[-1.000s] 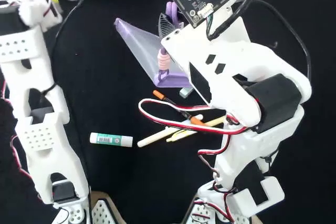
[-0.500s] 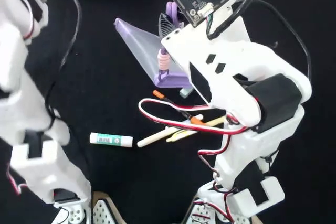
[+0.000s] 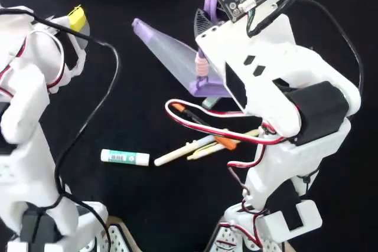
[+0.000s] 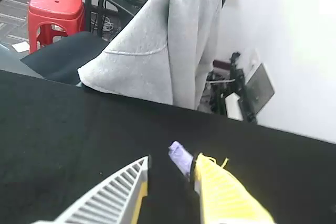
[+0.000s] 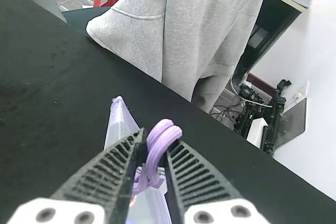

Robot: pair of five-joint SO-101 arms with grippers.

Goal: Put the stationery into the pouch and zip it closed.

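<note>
A translucent purple pouch (image 3: pixel 171 51) hangs tilted above the black table, held up by its purple loop (image 5: pixel 161 136). My right gripper (image 3: pixel 204 15) is shut on that loop, dark ribbed fingers (image 5: pixel 123 167) on either side. Below the pouch lies the stationery: a white glue stick (image 3: pixel 124 157), cream and yellow pens (image 3: pixel 192 149), an orange-tipped pen (image 3: pixel 198 123) and a small eraser (image 3: pixel 208 103). My left gripper (image 4: pixel 170 165) stands open at the far left of the table, one finger yellow (image 3: pixel 77 17). Between its fingers the pouch's far corner (image 4: pixel 180 158) shows at a distance.
The right arm's white body (image 3: pixel 283 104) and red-white cable (image 3: pixel 195 123) hang over part of the pens. A grey garment (image 4: pixel 163 45) drapes over a chair beyond the table's far edge. The glue stick lies on the black table (image 3: pixel 130 116) between the two arms.
The left arm has swung round and its yellow-fingered gripper now points toward the pouch. The right arm has shifted slightly right, carrying the pouch with it.
</note>
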